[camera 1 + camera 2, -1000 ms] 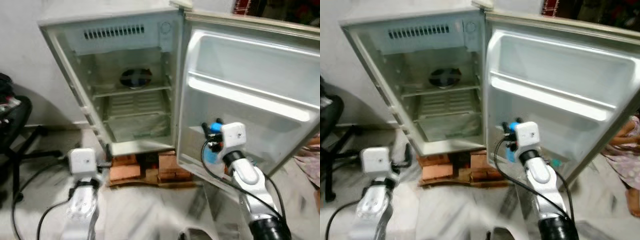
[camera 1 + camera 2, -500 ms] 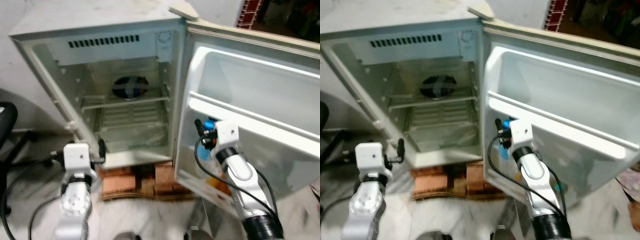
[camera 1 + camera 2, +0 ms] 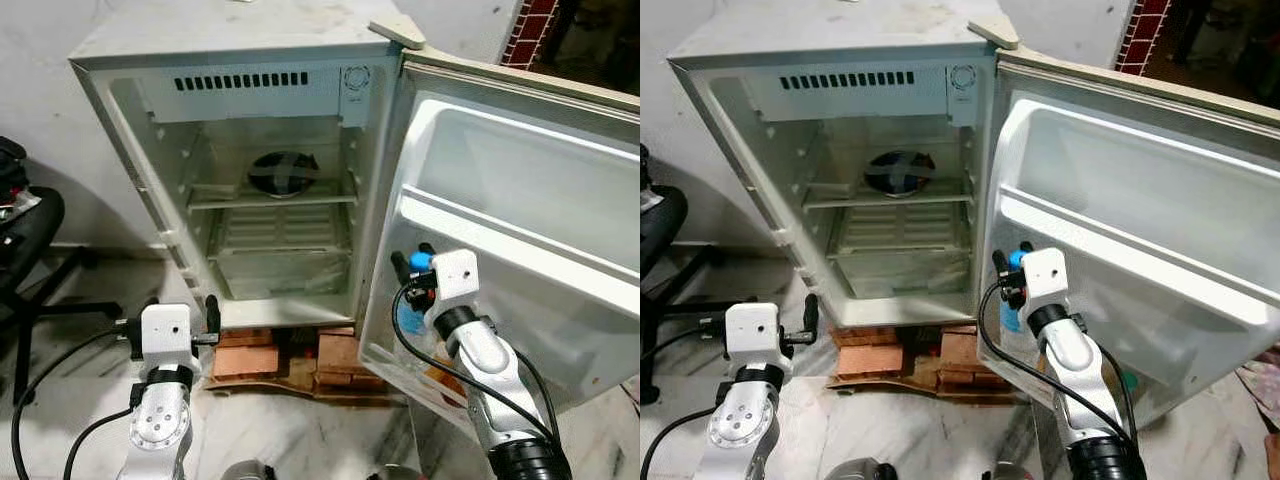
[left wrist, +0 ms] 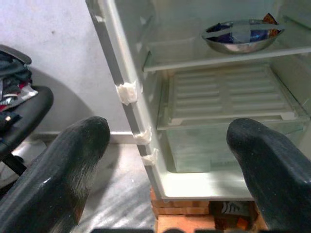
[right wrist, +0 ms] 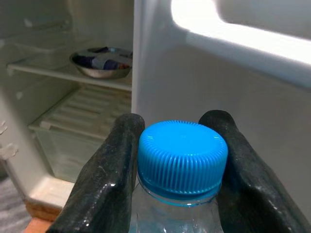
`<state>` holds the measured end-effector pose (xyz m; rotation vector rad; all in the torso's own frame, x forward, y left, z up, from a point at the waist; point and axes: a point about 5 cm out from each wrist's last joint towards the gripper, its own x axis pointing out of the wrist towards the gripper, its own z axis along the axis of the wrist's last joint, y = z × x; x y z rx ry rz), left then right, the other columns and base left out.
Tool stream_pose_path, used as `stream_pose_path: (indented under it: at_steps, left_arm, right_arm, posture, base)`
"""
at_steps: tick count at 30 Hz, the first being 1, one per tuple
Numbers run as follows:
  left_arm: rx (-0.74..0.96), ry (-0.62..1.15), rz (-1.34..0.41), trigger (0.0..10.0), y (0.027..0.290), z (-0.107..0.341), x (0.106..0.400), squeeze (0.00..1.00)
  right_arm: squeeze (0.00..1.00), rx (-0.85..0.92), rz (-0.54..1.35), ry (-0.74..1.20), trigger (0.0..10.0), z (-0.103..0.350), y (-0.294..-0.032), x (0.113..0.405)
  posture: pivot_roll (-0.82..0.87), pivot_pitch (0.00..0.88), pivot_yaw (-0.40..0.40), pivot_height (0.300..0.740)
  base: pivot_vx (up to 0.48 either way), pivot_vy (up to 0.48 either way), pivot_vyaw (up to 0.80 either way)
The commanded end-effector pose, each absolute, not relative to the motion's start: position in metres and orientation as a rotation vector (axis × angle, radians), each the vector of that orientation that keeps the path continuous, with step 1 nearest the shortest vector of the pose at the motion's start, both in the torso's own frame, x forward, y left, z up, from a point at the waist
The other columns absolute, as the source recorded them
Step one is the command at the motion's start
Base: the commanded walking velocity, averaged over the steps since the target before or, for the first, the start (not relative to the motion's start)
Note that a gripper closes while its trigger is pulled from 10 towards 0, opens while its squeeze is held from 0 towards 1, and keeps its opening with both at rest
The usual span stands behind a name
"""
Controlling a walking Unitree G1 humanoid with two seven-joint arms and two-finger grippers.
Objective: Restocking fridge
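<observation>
From the head camera, a small white fridge point(image 3: 250, 150) stands on a stack of bricks point(image 3: 290, 355) against a pale wall, its door point(image 3: 520, 220) swung wide open to the robot's right. A steel bowl point(image 3: 284, 172) sits on the upper glass shelf inside, with a ribbed tray below it. The left gripper point(image 3: 172, 322) hangs low in front of the fridge's lower left corner, over the marble floor point(image 3: 300, 430), holding nothing. The right gripper point(image 3: 412, 268) is raised near the lower inner edge of the door, and its fingers are clamped on a clear water bottle point(image 3: 410, 318) with a blue cap point(image 3: 421, 260); the bottle hangs just in front of the lowest door rack. A black office chair point(image 3: 25, 240) stands well apart at the far left. In the left wrist camera, the two black fingers point(image 4: 73, 165) are spread wide with bare space between them, aimed at the fridge's open lower compartment, with the bowl point(image 4: 240, 36) on the shelf above. In the right wrist camera, both fingers point(image 5: 104, 170) press against either side of the ribbed blue cap point(image 5: 182, 158), the bottle's clear neck just beneath, with the white door panel close beyond and the bowl point(image 5: 102, 60) visible deeper in the fridge.
</observation>
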<state>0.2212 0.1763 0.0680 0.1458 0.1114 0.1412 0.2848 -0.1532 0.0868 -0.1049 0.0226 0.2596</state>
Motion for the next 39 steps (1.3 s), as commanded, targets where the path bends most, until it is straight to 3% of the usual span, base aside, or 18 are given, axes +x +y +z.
stream_pose_path:
  at_steps: [1,24,39]
  left_arm:
    - [0.158,0.102,0.134,10.0,0.1759,0.0706,0.2212,0.00]
    - [0.174,0.106,0.118,10.0,0.1757,0.0697,0.2240,0.00]
    - [0.184,0.107,0.123,10.0,0.1761,0.0696,0.2245,0.00]
  right_arm:
    - [0.00,-0.108,0.265,-0.004,10.0,0.0925,-0.1509,0.2864]
    - [0.00,-0.095,0.264,-0.002,10.0,0.0913,-0.1494,0.2887]
    - [0.00,-0.092,0.266,0.007,10.0,0.0892,-0.1486,0.2891]
  posture:
    - [-0.04,0.084,0.027,0.740]
    - [-0.05,0.088,0.033,0.732]
    - [-0.05,0.088,0.036,0.650]
  base:
    - [0.000,0.000,0.00]
    - [0.000,0.000,0.00]
    - [0.000,0.000,0.00]
